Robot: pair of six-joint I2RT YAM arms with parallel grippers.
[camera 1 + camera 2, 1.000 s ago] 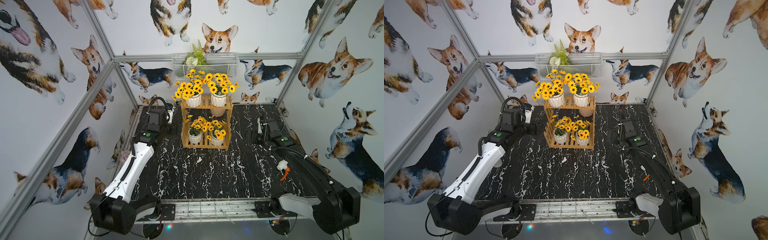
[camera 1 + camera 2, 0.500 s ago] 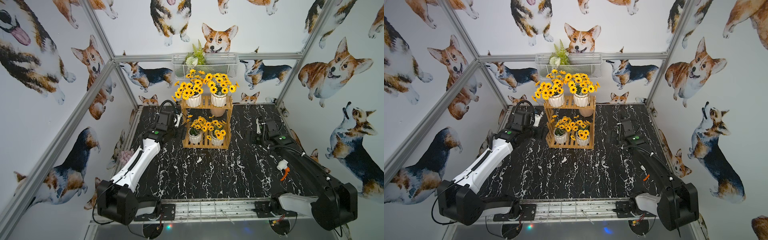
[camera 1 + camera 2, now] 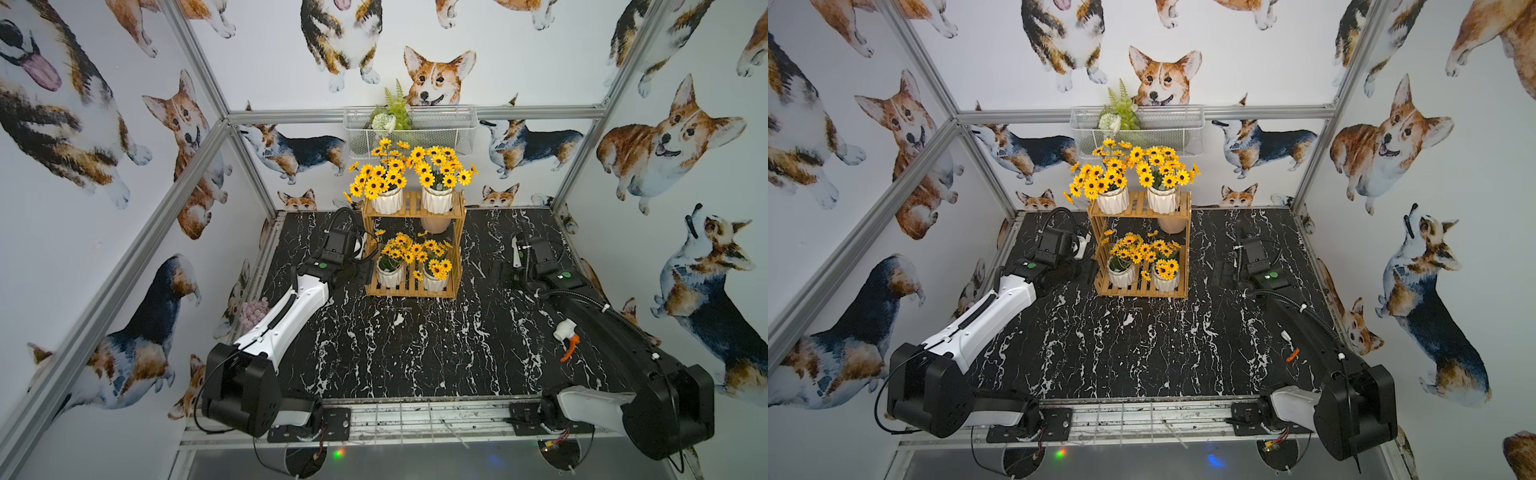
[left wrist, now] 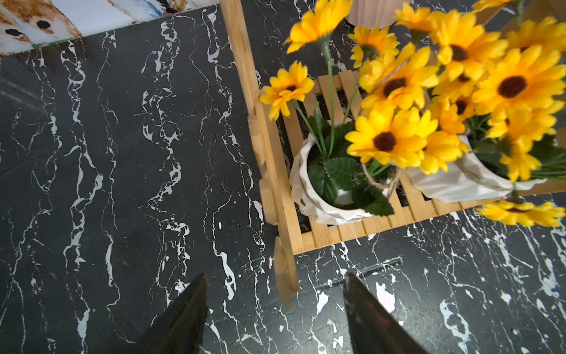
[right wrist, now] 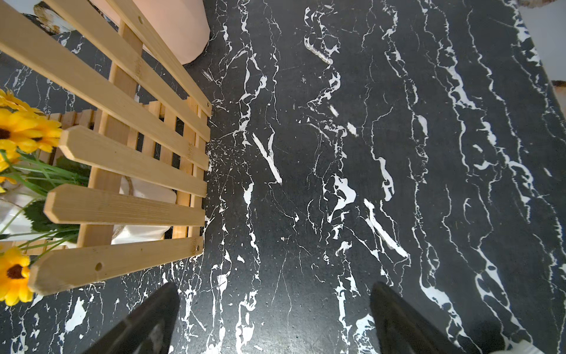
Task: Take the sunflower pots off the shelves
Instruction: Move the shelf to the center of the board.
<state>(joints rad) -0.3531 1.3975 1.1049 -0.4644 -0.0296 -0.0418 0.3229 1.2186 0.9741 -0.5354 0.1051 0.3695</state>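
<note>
**Dogs on Every Side**

White walls (image 3: 540,62) printed with corgis fill the top, left and right of both top views, edged by aluminium bars (image 3: 291,117). A black, white-veined marble tabletop (image 3: 415,345) takes the lower centre. At upper centre a white wire basket (image 3: 449,133) hangs on the back wall, holding a green fern (image 3: 397,106).

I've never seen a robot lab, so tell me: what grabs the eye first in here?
The bright yellow sunflower pots jump out first, two on each tier of the wooden shelves at the back of the black marbled table. Then the corgi wallpaper covering the walls. Two robot arms reach in from the near edge: the left gripper open beside the shelves, the right gripper open on the other side.
</note>
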